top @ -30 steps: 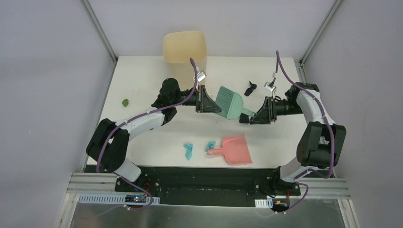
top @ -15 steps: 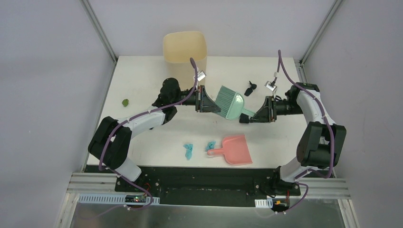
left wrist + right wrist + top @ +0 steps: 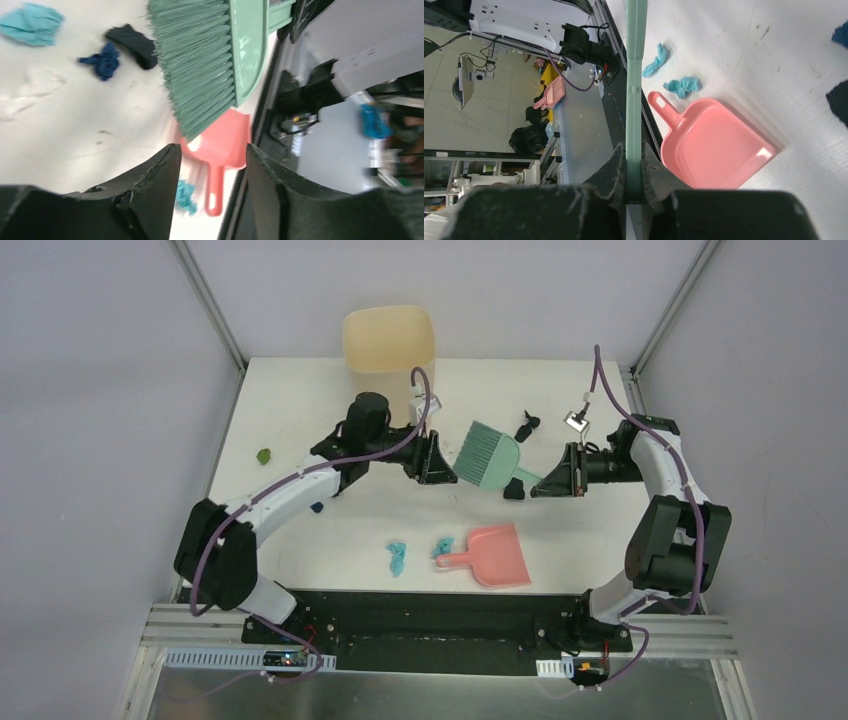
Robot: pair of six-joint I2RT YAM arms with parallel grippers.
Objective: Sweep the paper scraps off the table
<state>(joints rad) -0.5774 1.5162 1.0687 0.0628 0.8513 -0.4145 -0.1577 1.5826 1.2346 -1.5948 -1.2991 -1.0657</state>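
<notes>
**Brush gripped on the right, paper scraps unswept**

Overhead reckoning, 12 o'clock the far edge. Your right fingers (image 3: 618,172) pinch narrow on the handle of the teal brush (image 3: 488,455). Its long axis runs from that grip toward 10 o'clock, bristles leading. Your left fingers (image 3: 162,167) stand wide with nothing between them, just off the bristle end. Paper scraps (image 3: 442,545) lie scattered. The light blue wads (image 3: 397,558) sit at 7 o'clock of the brush head, beside the pink dustpan (image 3: 500,555) handle. One black wad (image 3: 513,490) lies just beside the right grip, and a second black wad (image 3: 527,425) lies at 1 o'clock. The green wad (image 3: 264,455) lies well apart at 9 o'clock. Your left arm is nearer the blue pair. The tabletop (image 3: 300,400) is white, matte and flat, with the cream bin (image 3: 390,340) at 12 o'clock and grey walls close either side.
</notes>
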